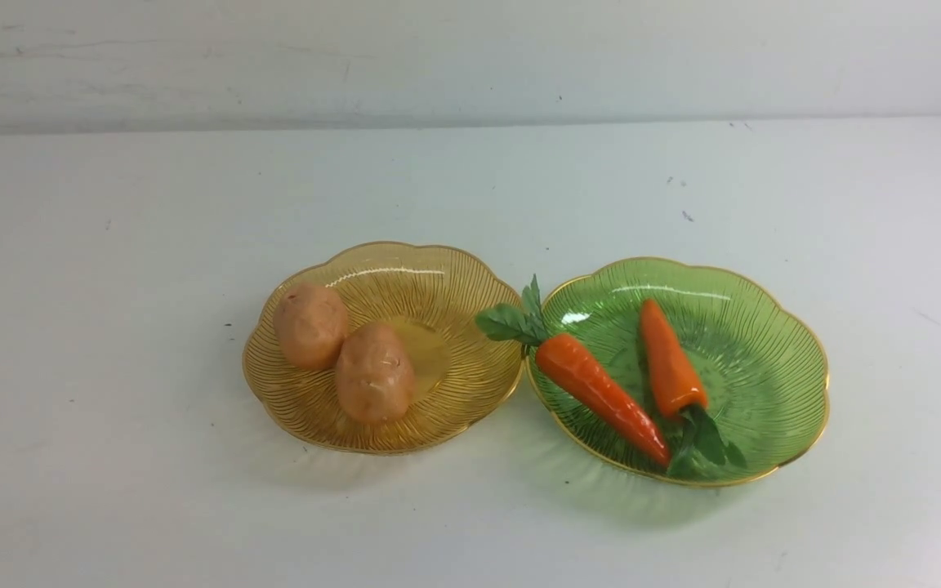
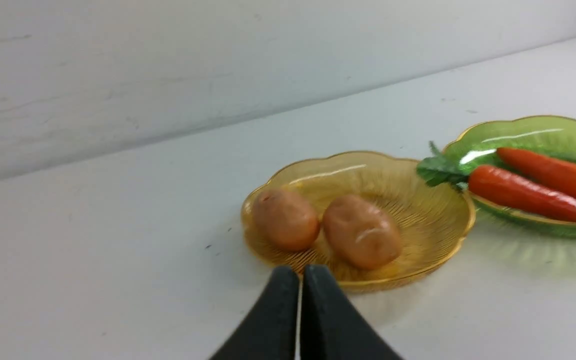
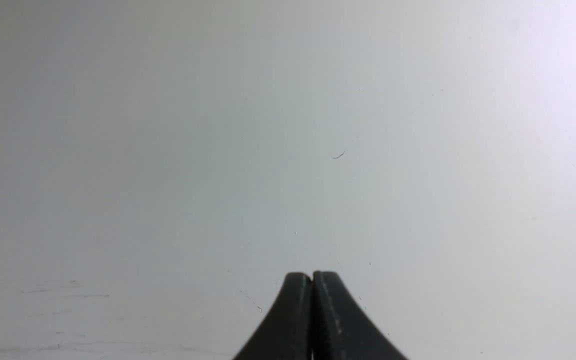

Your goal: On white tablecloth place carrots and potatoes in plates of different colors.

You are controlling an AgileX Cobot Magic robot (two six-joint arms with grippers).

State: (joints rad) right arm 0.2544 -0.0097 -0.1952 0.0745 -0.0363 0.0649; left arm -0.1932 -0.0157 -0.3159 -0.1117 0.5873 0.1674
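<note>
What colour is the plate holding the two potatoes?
Amber-yellow plate, ribbed with a thin gold rim; clearest in the front view.

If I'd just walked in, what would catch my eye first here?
Two glossy orange carrots lie in a green plate on the right of the white tablecloth, one's leaves hanging over the rim. Just left of it, two tan potatoes sit touching in an amber plate.

Potatoes (image 1: 344,351) in left plate (image 1: 454,282), carrots (image 1: 630,376) in right plate (image 1: 764,327) beside it.
</note>
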